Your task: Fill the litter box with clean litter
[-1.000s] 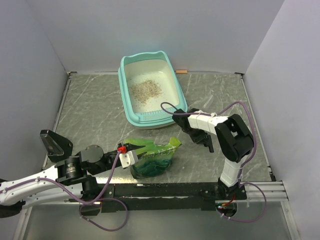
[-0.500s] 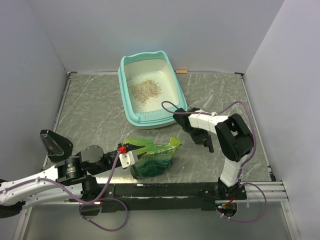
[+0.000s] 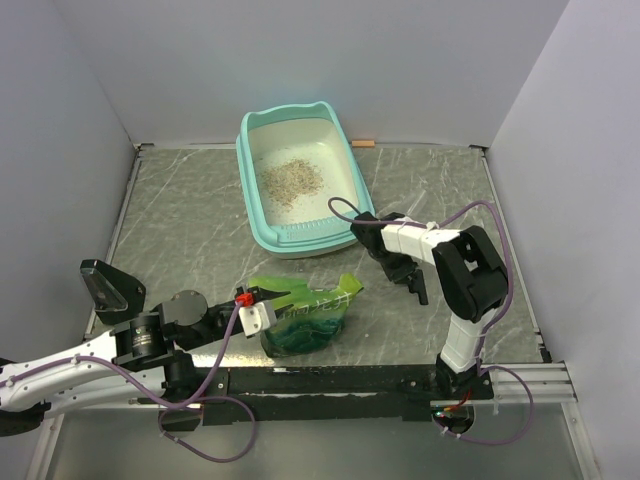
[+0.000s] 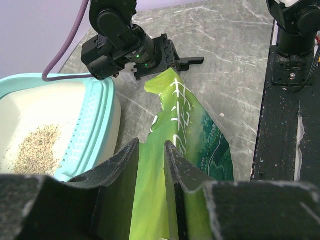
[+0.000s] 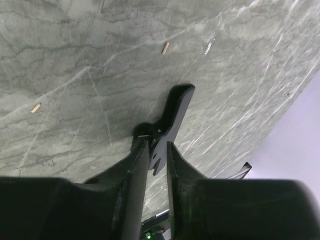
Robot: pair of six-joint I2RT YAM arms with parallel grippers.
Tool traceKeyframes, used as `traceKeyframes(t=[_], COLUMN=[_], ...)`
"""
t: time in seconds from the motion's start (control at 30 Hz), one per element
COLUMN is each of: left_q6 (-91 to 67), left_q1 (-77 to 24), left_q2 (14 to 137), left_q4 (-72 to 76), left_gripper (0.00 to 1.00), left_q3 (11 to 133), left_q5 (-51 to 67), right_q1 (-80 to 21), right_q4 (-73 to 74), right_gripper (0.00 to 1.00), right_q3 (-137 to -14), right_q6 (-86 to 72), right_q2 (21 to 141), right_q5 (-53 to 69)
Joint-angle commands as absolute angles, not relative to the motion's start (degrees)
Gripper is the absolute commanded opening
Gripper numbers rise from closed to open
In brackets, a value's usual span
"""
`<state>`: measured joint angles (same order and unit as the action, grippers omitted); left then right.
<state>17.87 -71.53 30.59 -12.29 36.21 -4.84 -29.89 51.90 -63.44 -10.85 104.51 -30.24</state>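
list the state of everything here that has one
litter box: partly filled, only a patch of litter in the middle
bag: standing, top edge torn
left tool: part open at the bag
right tool: closed on a small black piece, low over the table

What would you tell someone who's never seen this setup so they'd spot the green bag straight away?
Start at the big turquoise litter box at the far side of the grey marbled table, then come toward the near edge. There sits the green bag, right by the left end effector: the only glossy, printed, bright green thing there.
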Motion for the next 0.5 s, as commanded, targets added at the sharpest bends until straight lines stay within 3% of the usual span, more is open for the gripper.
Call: traceKeyframes(t=[0.0,0.03,0.07,0.47], left_q6=[16.79,16.79,16.79,16.79], left_q1=[-71.19,-71.19,-71.19,-71.19], left_q2=[30.67,30.76,30.85,31.64], left_q4=[-10.81,-10.90,-10.90,-10.55], left_gripper=[0.32,0.32,0.32,0.32], left_q3=[36.12,36.12,36.12,36.03], left_q5=[-4.92,-4.83,-4.92,-5.27], right_q1=[-29.44,-29.36,-29.27,-29.27], right_q4=[52.56,52.47,52.38,50.71], right_gripper=[0.15,0.03,0.00,0.00], right_q3=[-64.16,-64.16,-64.16,-63.28], right_q6=[-7.82,-7.82,-7.74,-8.79], right_q2=[106.52,106.52,106.44,97.66], right_q5=[-27.77,-27.51,-27.34,-30.76])
